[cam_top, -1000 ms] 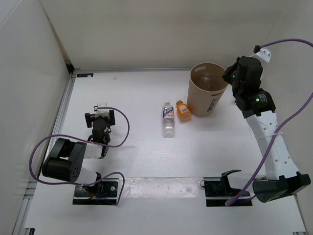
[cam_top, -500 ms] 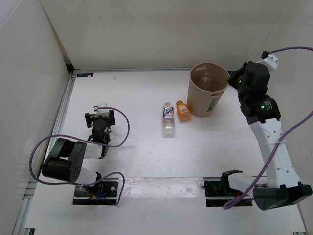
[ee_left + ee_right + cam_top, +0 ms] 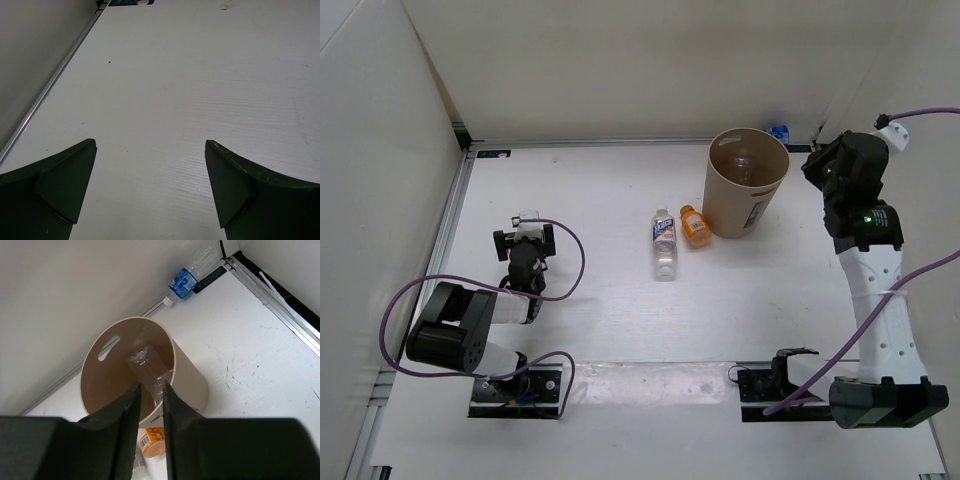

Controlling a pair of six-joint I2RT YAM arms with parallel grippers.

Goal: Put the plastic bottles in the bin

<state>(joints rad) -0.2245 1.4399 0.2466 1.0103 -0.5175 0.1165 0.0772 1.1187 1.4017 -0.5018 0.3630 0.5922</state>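
**White worktop: right arm backs off the bin, one bottle inside**

A white worktop (image 3: 600, 200) with white walls around it. The right arm (image 3: 870, 270) has swung away from the rim of the tan bin (image 3: 728, 212) to its right. Its jaws, shut a moment ago, now stand a narrow slit apart, with nothing between them. A clear bottle (image 3: 743, 163) lies inside the bin, so one drop looks done.

Two more wait just left of the bin: a clear labelled bottle (image 3: 664, 245) and a stubby orange bottle (image 3: 695, 226) beside it. A blue-labelled bottle (image 3: 184, 280) has just appeared against the back wall. The right wrist view shows it plainly, the overhead view only barely. The left jaws, seen in their own wrist view, gape wide and hold nothing.
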